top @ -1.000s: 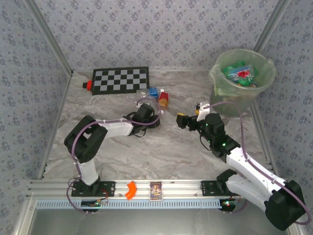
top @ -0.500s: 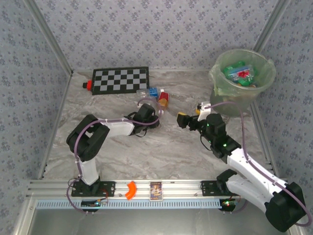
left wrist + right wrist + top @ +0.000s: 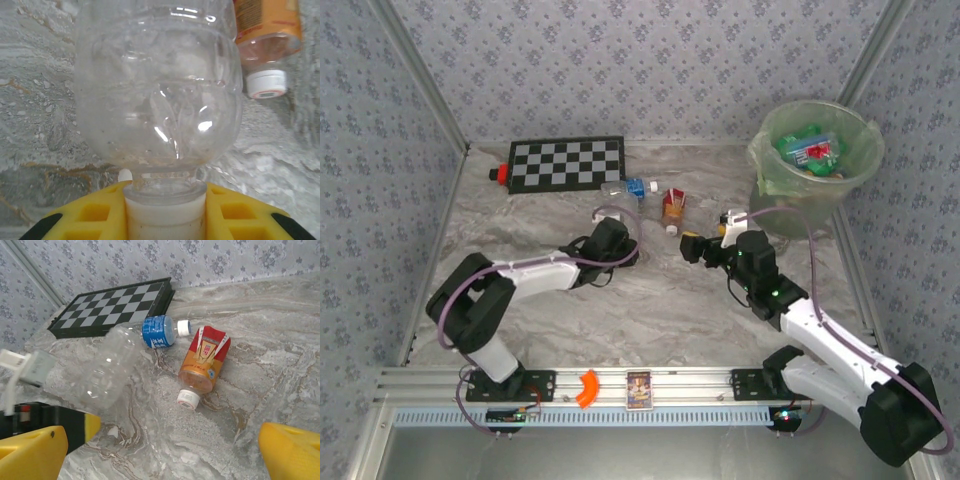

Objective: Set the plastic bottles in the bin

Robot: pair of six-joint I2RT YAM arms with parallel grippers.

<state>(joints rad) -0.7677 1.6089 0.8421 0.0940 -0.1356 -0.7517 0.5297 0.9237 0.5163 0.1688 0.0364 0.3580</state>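
My left gripper [image 3: 165,212] is shut on the white cap of a clear, unlabelled plastic bottle [image 3: 157,85], yellow fingers on both sides of the neck. That bottle [image 3: 110,367] lies low over the marble, left of the middle. Just beyond it lie a blue-labelled bottle [image 3: 157,332] and an orange bottle [image 3: 202,362] with a white cap. From above, the left gripper [image 3: 626,240] sits near the table's middle. My right gripper [image 3: 706,238] stands open and holds nothing, to the right of the orange bottle [image 3: 672,207]. The pale-green bin [image 3: 765,165] at the far right holds several bottles.
A black-and-white checkerboard [image 3: 565,163] lies at the back left with a small red block [image 3: 498,174] at its left end. Patterned walls close in three sides. An orange curved piece [image 3: 587,388] and a card [image 3: 638,388] sit on the front rail.
The left gripper closed on the clear bottle's cap and rose a little. The orange bottle shifted to the right. The right arm barely moved.
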